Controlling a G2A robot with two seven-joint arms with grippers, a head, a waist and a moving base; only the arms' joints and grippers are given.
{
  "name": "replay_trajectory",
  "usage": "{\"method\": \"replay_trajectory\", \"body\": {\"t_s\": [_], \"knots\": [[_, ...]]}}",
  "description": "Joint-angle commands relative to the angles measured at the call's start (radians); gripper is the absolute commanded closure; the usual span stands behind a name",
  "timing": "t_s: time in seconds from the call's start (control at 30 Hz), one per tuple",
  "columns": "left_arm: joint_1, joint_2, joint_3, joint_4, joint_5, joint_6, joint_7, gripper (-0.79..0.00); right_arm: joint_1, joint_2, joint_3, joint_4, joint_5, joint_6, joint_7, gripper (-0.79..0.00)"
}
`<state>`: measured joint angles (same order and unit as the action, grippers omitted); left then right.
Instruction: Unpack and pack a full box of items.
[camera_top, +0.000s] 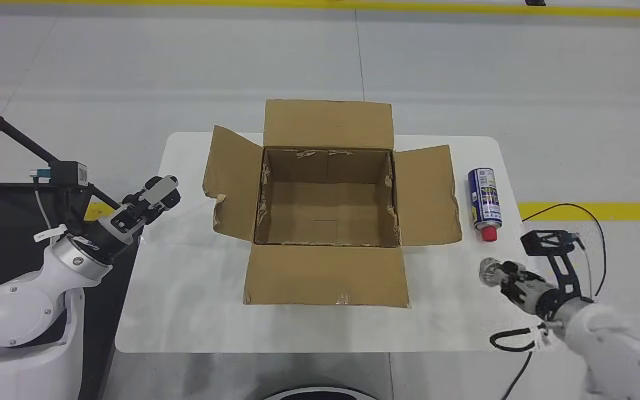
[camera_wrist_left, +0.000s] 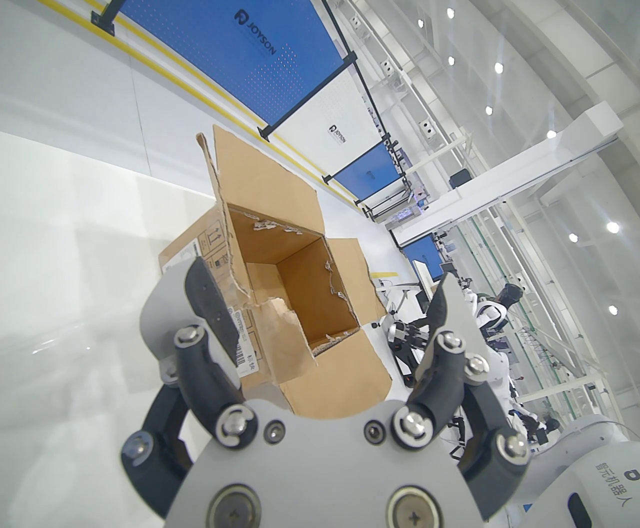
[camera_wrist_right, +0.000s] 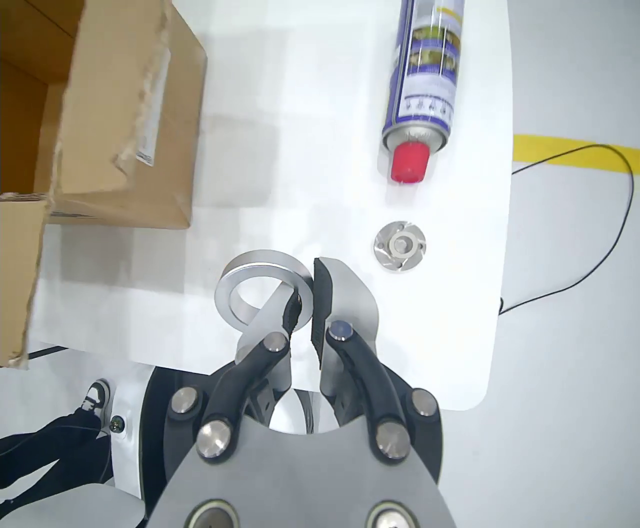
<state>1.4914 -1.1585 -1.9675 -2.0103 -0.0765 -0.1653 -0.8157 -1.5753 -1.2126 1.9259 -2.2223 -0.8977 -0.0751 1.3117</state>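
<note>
One ring (camera_wrist_right: 265, 261) sits clamped in the right gripper (camera_wrist_right: 305, 292) near the box (camera_top: 325, 182), while the left gripper (camera_top: 165, 189) gapes wide, empty.

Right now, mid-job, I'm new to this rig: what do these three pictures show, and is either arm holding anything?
This is a two-armed robot at a white table. The top view looks down from above its arms; the wrist views come from cameras on its left and right wrists. An open cardboard box sits mid-table, flaps folded outward. On the robot's right a spray can lies on its side, a small metal disc near its red cap. The right gripper is shut on a metal ring, pinching its rim. The left gripper is open, holding nothing, facing the box.
</note>
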Motion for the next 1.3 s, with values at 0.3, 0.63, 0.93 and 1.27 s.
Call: {"method": "replay_trajectory", "body": {"t_s": [0.3,0.63,0.93,1.27], "knots": [[0.000,0.000,0.000,0.000,0.000,0.000,0.000,-0.785,0.120,0.015,-0.150,0.262,-0.139,0.054,0.021,0.000],[0.000,0.000,0.000,0.000,0.000,0.000,0.000,-0.785,0.168,0.023,-0.230,0.347,-0.224,0.063,0.054,0.000],[0.000,0.000,0.000,0.000,0.000,0.000,0.000,-0.785,0.207,0.028,-0.288,0.387,-0.268,0.080,0.083,-0.055],[0.000,0.000,0.000,0.000,0.000,0.000,0.000,-0.785,0.202,0.033,-0.302,0.380,-0.268,0.093,0.095,-0.249]]}}
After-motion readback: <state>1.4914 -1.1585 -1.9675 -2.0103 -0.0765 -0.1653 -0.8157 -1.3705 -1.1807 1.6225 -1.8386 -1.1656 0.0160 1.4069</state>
